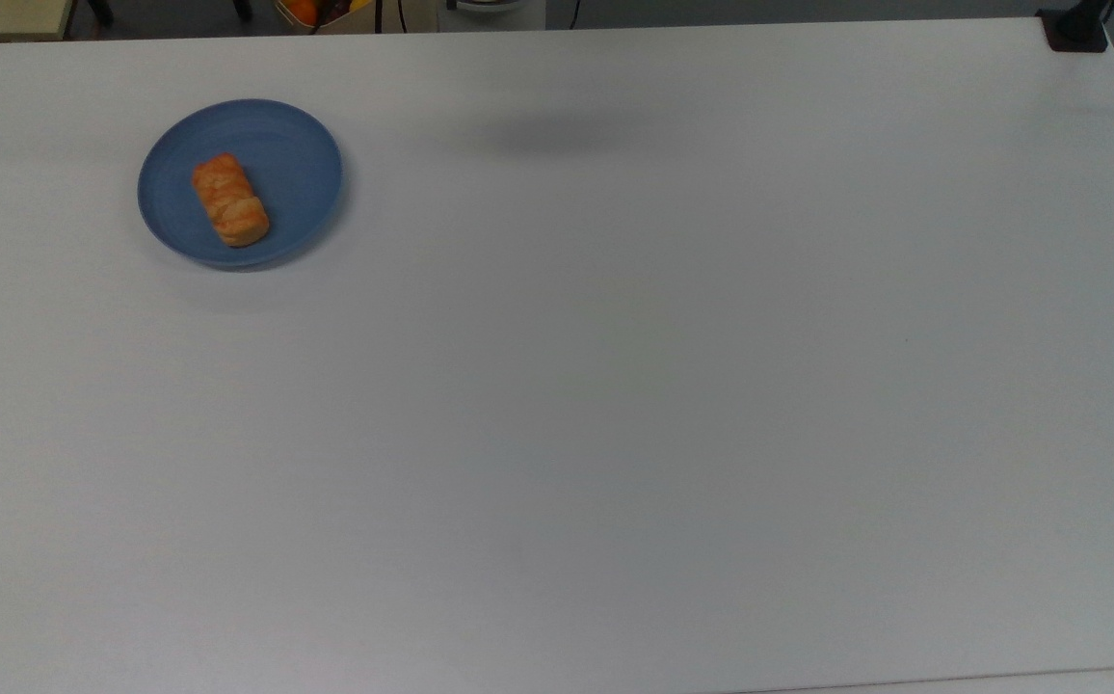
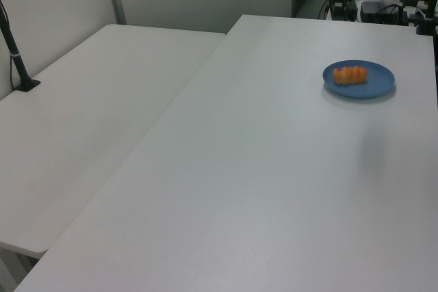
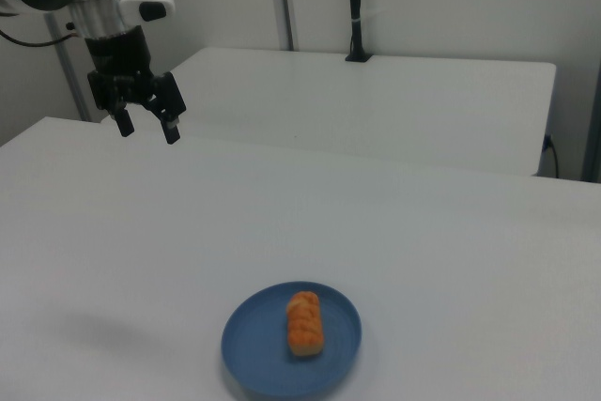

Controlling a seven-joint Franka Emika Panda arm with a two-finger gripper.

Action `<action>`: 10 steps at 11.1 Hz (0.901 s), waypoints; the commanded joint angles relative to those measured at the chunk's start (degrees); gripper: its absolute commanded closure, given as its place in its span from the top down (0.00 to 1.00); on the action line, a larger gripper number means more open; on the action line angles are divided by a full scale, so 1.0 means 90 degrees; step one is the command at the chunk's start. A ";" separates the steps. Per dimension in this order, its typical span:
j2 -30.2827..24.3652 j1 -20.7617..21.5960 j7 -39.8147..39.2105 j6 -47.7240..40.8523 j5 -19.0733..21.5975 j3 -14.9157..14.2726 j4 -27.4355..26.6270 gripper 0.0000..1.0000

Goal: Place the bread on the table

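The bread (image 1: pixel 230 200) is a small golden-orange loaf lying on a round blue plate (image 1: pixel 297 164) at the top view's upper left. The left view has the bread (image 2: pixel 350 74) on the plate (image 2: pixel 380 83) at its right, and the right view has the bread (image 3: pixel 303 322) on the plate (image 3: pixel 254 349) near its bottom edge. The white table (image 1: pixel 615 386) spreads around the plate. My gripper (image 3: pixel 146 130) hangs open high above the table at the right view's upper left, far from the bread, with nothing between its fingers.
A second white table (image 2: pixel 89 128) adjoins on the left view's left, with a black pole mount (image 2: pixel 26 84) on it. A black clamp (image 1: pixel 1075 31) sits at the table's far right corner in the top view. A faint shadow (image 1: pixel 547 135) lies right of the plate.
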 commanded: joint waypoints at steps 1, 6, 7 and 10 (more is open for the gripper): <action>-0.0017 0.0082 0.0099 -0.0158 0.0085 -0.0078 0.0050 1.00; -0.0017 0.0072 0.0099 -0.0168 0.0095 -0.0088 0.0089 1.00; -0.0017 0.0062 0.0089 -0.0168 0.0095 -0.0088 0.0099 1.00; 0.0003 0.0062 0.0070 -0.0168 0.0095 -0.0097 0.0119 1.00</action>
